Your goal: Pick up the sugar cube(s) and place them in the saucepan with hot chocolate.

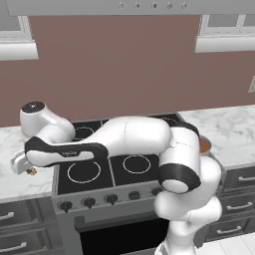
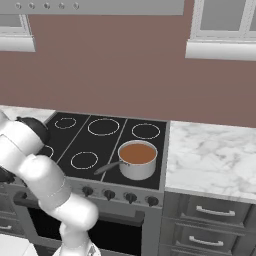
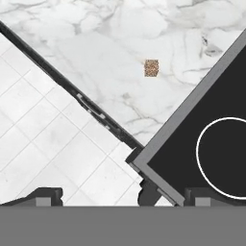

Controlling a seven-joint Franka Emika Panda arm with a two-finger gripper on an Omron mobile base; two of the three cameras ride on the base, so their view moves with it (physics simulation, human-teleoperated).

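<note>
Hand (image 1: 22,164) over left counter (image 3: 96,48), tips cropped, spread unclear; sugar cube (image 3: 151,67) apart; saucepan (image 2: 137,159) on stove (image 2: 100,145).

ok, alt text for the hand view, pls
Looking down from the hand camera, a tiny tan-brown sugar cube sits alone on the white marble counter, well ahead of the gripper, whose two dark fingertips show at the bottom edge. The black stove, with one white burner ring, fills the right side; white floor tiles lie at lower left.

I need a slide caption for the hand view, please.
Hand view looking down on a tiny sugar cube on the marble counter, beside the stove's corner.
</note>
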